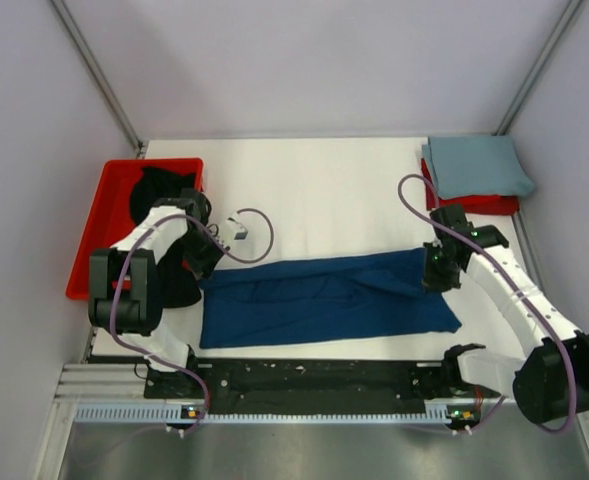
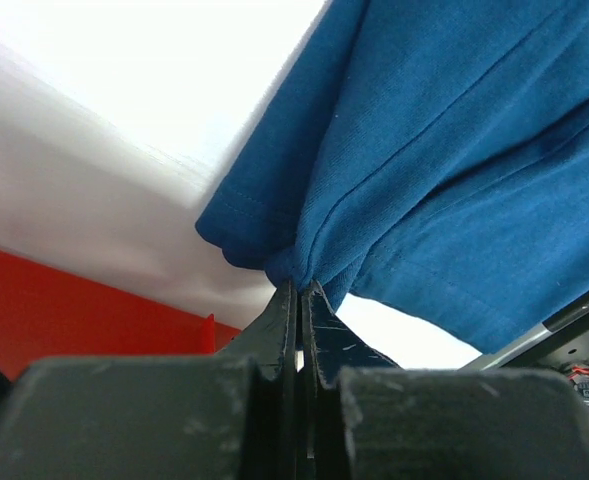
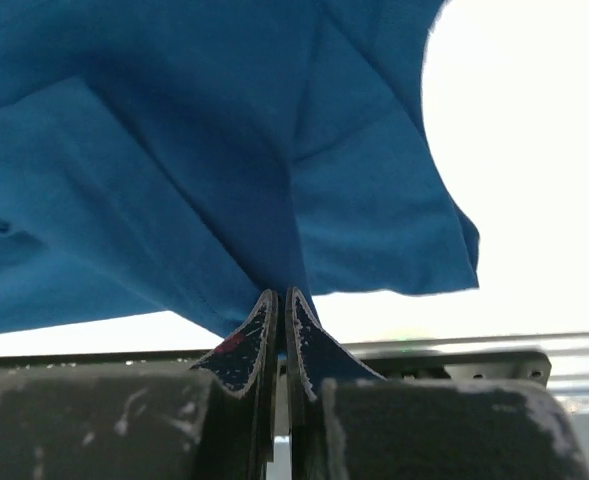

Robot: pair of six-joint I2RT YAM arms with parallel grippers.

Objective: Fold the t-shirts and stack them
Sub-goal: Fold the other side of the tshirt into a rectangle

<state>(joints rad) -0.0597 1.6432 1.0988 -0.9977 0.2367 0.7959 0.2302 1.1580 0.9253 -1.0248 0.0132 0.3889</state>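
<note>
A dark navy blue t-shirt (image 1: 324, 298) lies folded into a long strip across the white table near the front. My left gripper (image 1: 202, 268) is shut on its upper left corner; the left wrist view shows the cloth (image 2: 444, 170) pinched at the fingertips (image 2: 300, 287). My right gripper (image 1: 436, 272) is shut on its upper right edge; the right wrist view shows the cloth (image 3: 204, 160) bunched into the closed tips (image 3: 279, 292). A black t-shirt (image 1: 162, 190) lies in the red tray. A folded pale grey-blue t-shirt (image 1: 477, 167) sits at the back right.
The red plastic tray (image 1: 99, 225) stands at the left edge of the table. A folded red t-shirt lies under the grey-blue shirt at the back right. A small white object (image 1: 238, 228) sits near the left arm. The table's front edge rail (image 1: 314, 375) runs below the shirt.
</note>
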